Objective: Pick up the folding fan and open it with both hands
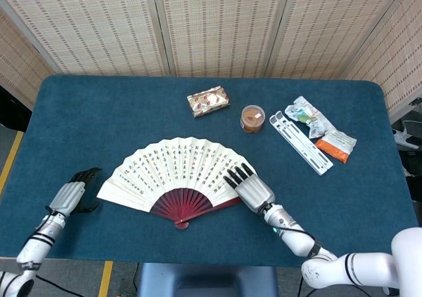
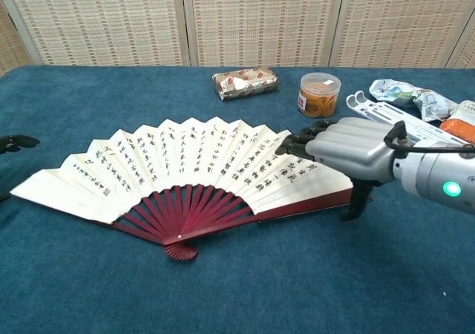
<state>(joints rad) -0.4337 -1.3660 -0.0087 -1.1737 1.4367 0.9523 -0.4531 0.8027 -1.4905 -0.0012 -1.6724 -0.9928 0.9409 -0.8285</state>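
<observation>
the fan point(image 1: 181, 176) lay fully spread on the table point(image 1: 119, 112). the right hand point(image 1: 250, 188) rested flat over its right edge, fingers extended; the left hand point(image 1: 74, 195) sat just beside it, fingers loosely curled, holding nothing. a small tub point(image 1: 252, 118) held something orange-brown

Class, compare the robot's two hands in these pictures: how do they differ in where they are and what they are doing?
The right hand lies flat over the right end of the open folding fan, fingers stretched along its paper; the left hand sits apart from the fan's left end, touching nothing. The right hand shows fully in the chest view; of the left hand only dark fingertips reach the frame's edge. Both are low over the blue table, and neither grips anything.
</observation>
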